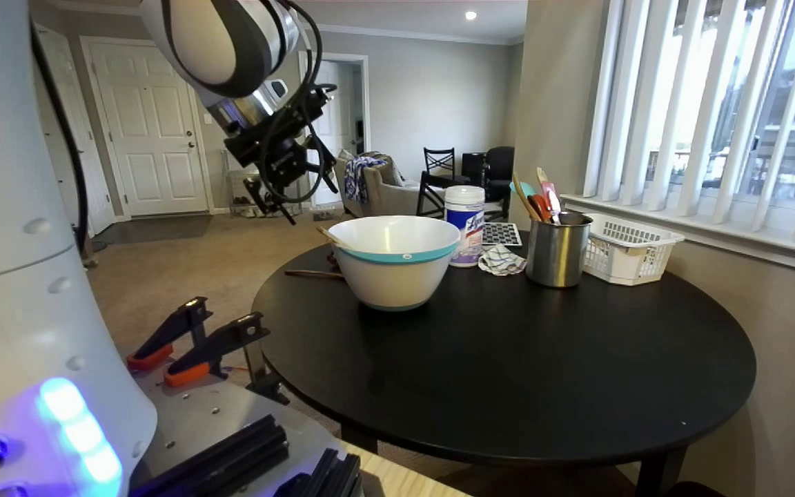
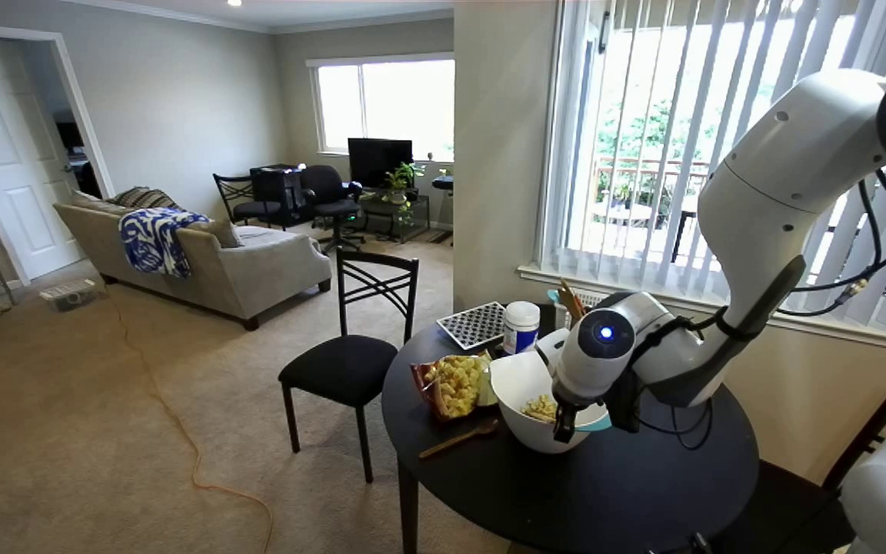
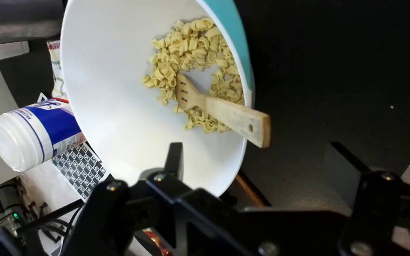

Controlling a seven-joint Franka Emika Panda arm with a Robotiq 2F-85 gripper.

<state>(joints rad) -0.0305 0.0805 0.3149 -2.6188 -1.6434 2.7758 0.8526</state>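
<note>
The black 2-finger gripper stands spread wide with nothing in its grasp, near the pale wooden slotted spatula, whose head lies among small curled yellow pasta pieces inside the large white bowl with a teal outer band while its handle juts past the rim. The spatula should be light, stiff and not slippery, but prone to pivot there. Its squared handle end looks best for pinching, though how far below the fingers it sits is hard to judge.
</note>
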